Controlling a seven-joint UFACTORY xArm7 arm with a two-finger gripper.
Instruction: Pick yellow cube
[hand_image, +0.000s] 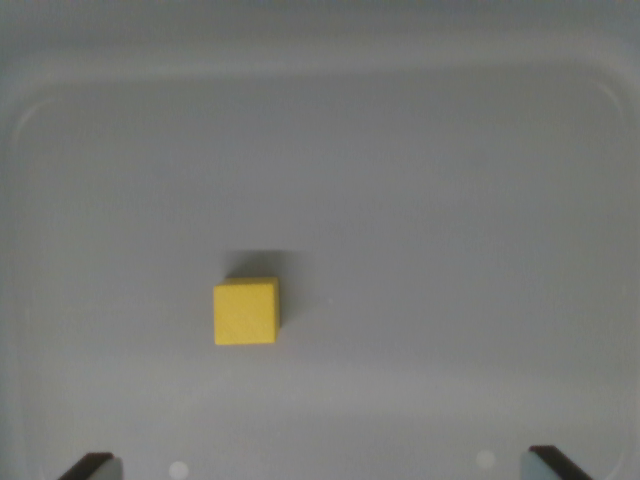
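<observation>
A small yellow cube (246, 311) rests flat on the floor of a pale grey tray, a little toward the wrist view's left of centre. My gripper (320, 466) hovers above and nearer the bottom edge of the view. Only its two dark fingertips (92, 466) show, one at each bottom corner, spread wide apart with nothing between them. The cube lies ahead of the fingertips, clear of both.
The grey tray (330, 95) has a raised rim with rounded corners running along the top, left and right of the view. Two faint pale spots mark the floor near the bottom edge.
</observation>
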